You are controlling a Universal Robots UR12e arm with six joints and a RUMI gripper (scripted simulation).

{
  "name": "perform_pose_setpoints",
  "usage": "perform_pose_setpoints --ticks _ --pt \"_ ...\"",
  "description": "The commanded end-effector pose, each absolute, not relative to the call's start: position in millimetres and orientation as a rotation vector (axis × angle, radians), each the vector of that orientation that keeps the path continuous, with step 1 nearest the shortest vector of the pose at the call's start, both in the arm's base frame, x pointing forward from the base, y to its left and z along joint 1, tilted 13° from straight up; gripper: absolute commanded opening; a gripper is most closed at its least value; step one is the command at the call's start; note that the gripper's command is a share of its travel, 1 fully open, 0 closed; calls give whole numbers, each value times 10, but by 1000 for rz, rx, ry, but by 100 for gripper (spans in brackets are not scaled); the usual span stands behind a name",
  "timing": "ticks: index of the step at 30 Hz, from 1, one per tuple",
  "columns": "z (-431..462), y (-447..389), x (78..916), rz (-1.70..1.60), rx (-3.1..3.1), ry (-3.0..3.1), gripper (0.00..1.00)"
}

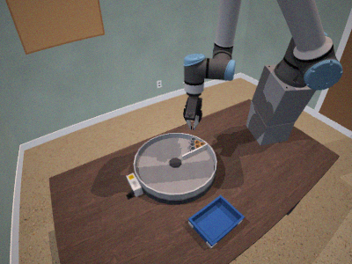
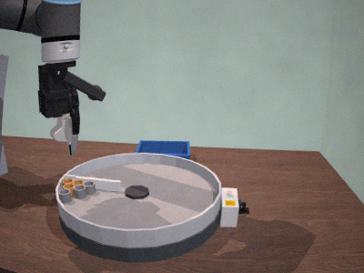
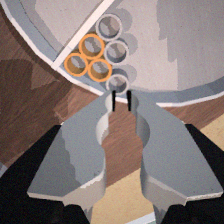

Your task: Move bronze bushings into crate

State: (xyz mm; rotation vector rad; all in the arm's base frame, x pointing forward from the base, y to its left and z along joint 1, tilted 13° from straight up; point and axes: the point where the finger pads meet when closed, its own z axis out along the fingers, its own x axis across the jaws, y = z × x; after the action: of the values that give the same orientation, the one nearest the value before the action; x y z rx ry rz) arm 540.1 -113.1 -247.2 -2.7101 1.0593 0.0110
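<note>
"What's biggest?"
"The green wall [image 1: 132,53] [image 2: 227,68], then the dark wood-grain table [image 1: 101,220] [image 2: 282,182]."
"And below the claw [image 1: 193,124] [image 2: 73,150] [image 3: 122,101]?"
"Just beside it, a round grey turntable [image 1: 147,191] [image 2: 136,237] [image 3: 175,98]; farther off, a blue crate [image 1: 216,220] [image 2: 164,148]."
"Bushings?"
"Inside the rim near the claw: three bronze rings [image 3: 91,35] [image 2: 68,187], three grey [image 3: 116,42] [image 2: 65,196], probably metal."
"Its jaws?"
"Nearly closed, a narrow gap, gripping nothing."

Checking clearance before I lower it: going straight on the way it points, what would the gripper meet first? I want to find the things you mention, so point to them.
Probably the turntable's near rim [image 3: 165,102] or the grey bushing [image 3: 117,84] beside it; depth below the gripper [image 3: 122,100] is unclear.
</note>
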Motion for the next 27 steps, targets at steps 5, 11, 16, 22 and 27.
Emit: perform_pose_setpoints --ticks 5,11,16,22,27 --pt "-3115 -1360 5270 9 -2707 1064 6" --pt "-3114 -1340 5275 9 -2709 1059 6" --pt "-3108 -1338 5265 10 -2708 1061 6" --pt "-3108 -1336 5259 12 -2707 1062 6" --pt "-3108 -1335 5259 12 -2707 1062 6"
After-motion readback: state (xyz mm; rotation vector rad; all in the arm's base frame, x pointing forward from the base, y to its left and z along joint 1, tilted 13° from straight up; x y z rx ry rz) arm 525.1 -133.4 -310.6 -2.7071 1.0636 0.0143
